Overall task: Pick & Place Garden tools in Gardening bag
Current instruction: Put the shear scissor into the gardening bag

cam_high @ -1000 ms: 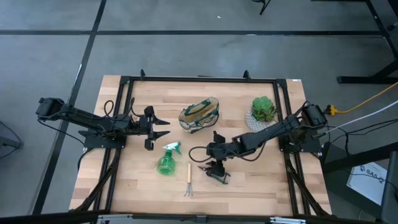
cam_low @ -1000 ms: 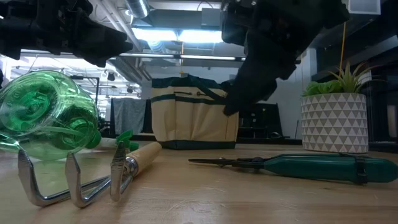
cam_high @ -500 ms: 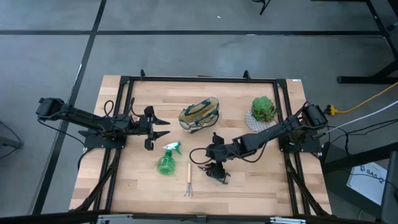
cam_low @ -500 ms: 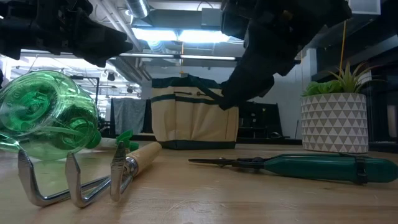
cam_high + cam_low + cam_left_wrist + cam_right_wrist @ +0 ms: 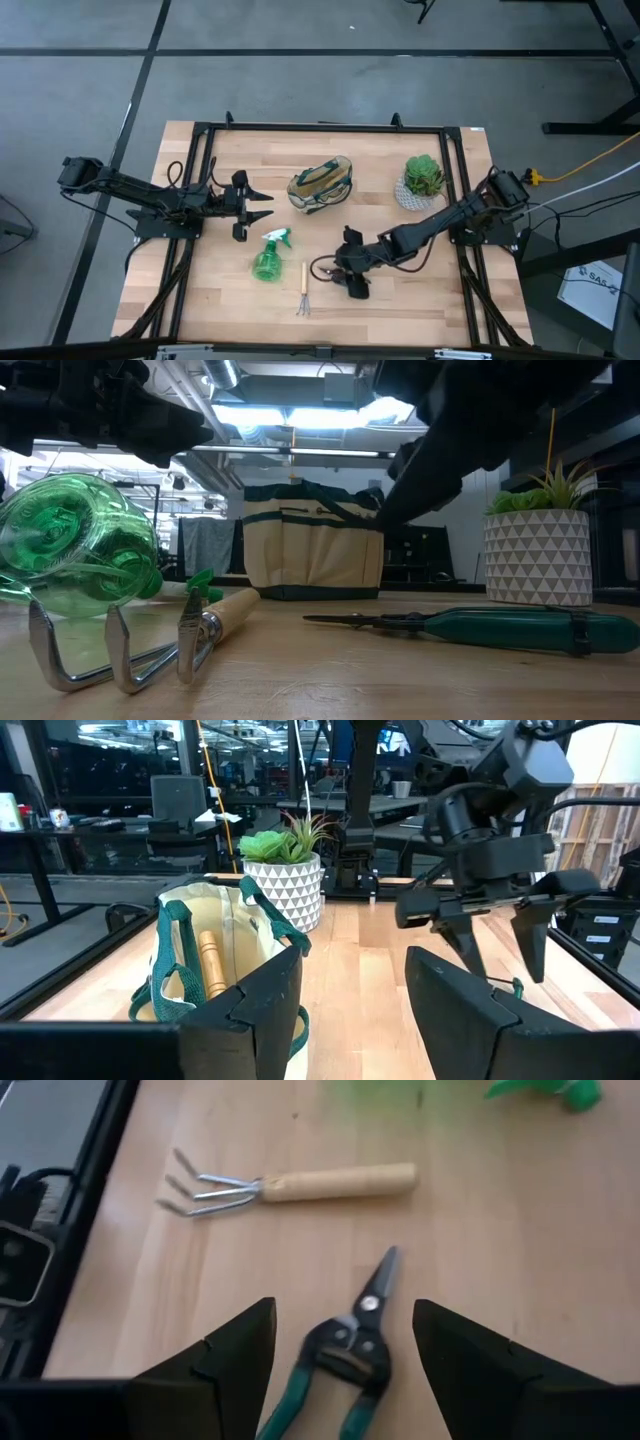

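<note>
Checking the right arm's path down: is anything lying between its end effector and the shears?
Nothing: in the right wrist view the open right end effector hangs above the shears, with only bare table around them.

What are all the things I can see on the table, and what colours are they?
gardening bag: one, beige with dark green trim, back middle of the table; a wooden handle stands inside it.
potted plant: one, leafy green in a white patterned pot, right of the bag.
spray bottle: one, see-through green, lying front left of the bag.
small rake: one, wooden handle and silver prongs, right of the bottle.
pruning shears: one, green handles, lying right of the rake.
table: one, light wood.
left gripper: one, black, open, left of the bag.
right gripper: one, black, open, over the shears.
</note>
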Tool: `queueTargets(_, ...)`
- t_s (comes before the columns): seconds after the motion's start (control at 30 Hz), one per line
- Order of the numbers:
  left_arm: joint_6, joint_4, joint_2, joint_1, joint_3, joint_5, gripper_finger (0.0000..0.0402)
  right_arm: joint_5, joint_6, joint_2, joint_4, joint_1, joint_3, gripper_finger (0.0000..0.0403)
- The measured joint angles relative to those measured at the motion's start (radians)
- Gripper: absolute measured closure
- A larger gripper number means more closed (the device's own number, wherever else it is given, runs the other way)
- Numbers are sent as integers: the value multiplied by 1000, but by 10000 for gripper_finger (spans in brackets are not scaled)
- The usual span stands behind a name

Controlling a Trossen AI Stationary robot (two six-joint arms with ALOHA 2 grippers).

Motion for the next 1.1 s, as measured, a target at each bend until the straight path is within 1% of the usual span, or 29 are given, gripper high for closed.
queueTargets(0.1, 0, 0, 0, 0, 0, 0, 224, -1, -25, 0, -8, 23, 0, 165)
queueTargets(0.4, 0, 0, 0, 0, 0, 0, 224, -2, -23, -1, -11, 65, 0, 165)
queueTargets(0.77, 0, 0, 0, 0, 0, 0, 224, 0, 102, -1, 5, 140, 0, 165)
queueTargets(0.93, 0, 0, 0, 0, 0, 0, 226, 71, 147, -1, 13, 191, 0, 165)
queueTargets(1.1, 0, 0, 0, 0, 0, 0, 224, 159, 162, 0, 75, 251, 0, 165)
